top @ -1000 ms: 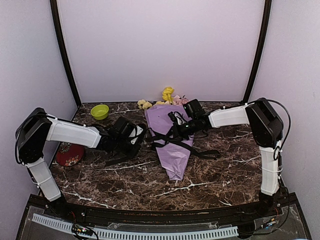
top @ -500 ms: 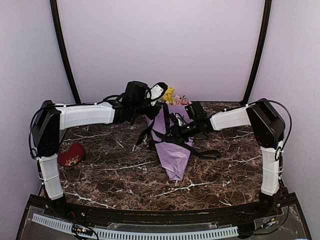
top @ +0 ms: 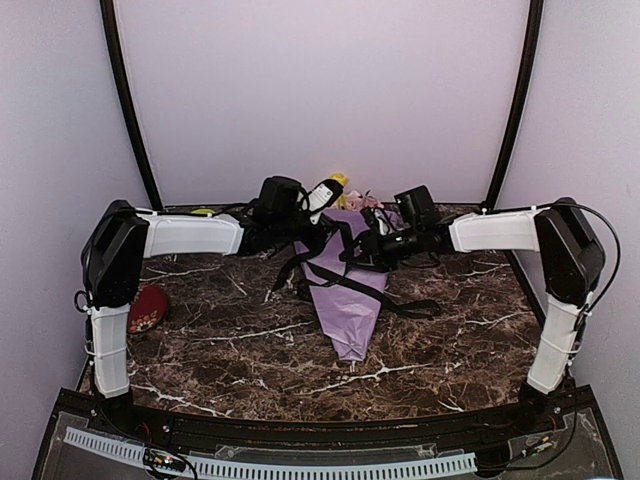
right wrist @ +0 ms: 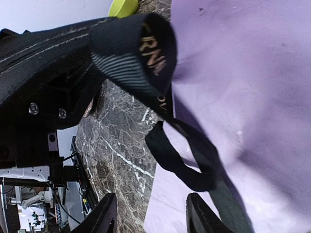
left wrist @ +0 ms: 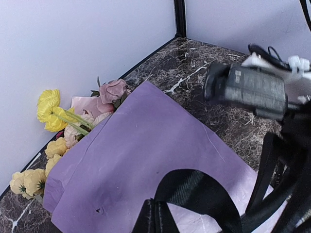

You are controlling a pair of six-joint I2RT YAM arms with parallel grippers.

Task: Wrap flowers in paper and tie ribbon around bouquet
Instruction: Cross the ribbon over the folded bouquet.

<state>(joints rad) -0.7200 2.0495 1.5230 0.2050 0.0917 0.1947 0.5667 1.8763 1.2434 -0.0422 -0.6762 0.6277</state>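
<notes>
Tying step: the left gripper (top: 326, 189) pinches the ribbon (top: 350, 283) above the bouquet (top: 350, 322); the right gripper (right wrist: 151, 217), jaws apart over the bouquet, should probably catch the loop next.

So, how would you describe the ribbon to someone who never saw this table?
On the dark marble table, find the lilac paper cone lying in the middle. The ribbon is the limp, flat black band draped across it, the only thing carrying small lettering.

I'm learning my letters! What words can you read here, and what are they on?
"RN": tan letters on the ribbon; the fold hides the rest of the word.
More lettering lower on the ribbon: too small to read.
Nothing else carries readable text.
</notes>
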